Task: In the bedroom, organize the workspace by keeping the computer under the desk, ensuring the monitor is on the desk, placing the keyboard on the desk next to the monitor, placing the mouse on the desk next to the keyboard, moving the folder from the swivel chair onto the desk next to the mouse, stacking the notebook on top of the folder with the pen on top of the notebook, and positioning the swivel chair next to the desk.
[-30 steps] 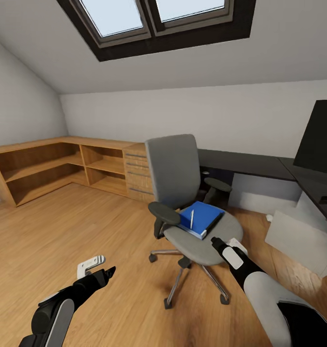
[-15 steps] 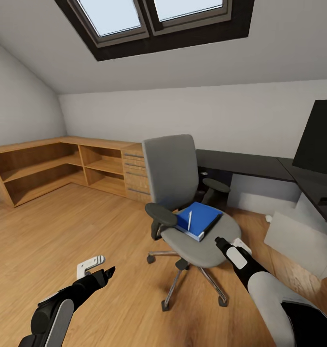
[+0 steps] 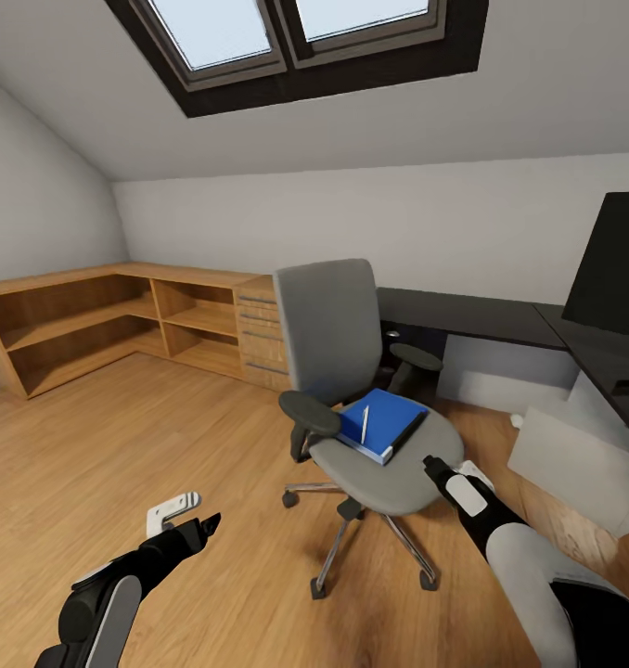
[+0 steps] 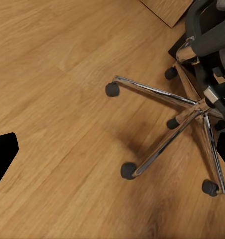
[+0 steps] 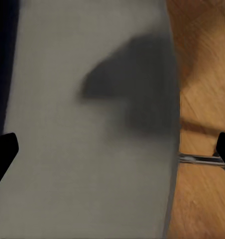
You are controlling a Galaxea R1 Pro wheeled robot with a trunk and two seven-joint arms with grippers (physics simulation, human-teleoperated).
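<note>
You have one grey padded swivel chair (image 3: 356, 371) with two black armrests and a chrome star base on castors; the left wrist view shows the spokes and castors of that base (image 4: 184, 107) clearly on the floor. On its seat lies one flat bright blue folder (image 3: 384, 422) with white page edges, and one slim white pen (image 3: 365, 423) rests on top of it. I cannot make out a notebook between them.

One glossy black desk top (image 3: 472, 315) runs along the far wall and turns toward you at the right, where one flat black monitor (image 3: 616, 269) stands on it. One boxy light grey computer tower (image 3: 579, 464) sits on the floor under that right-hand part, just beside the chair.

Your right gripper (image 3: 435, 466) hovers at the near edge of the seat, close to the folder; its fingertips sit at the outer edges of the right wrist view, so it is spread and holding nothing. Your left gripper (image 3: 208, 524) hangs low over bare floor, well apart from the chair, likewise spread.

The floor (image 3: 120, 445) is warm wood plank. Low wooden shelving (image 3: 120, 320) lines the left corner under a sloped white ceiling with a dark-framed skylight (image 3: 296, 37).
</note>
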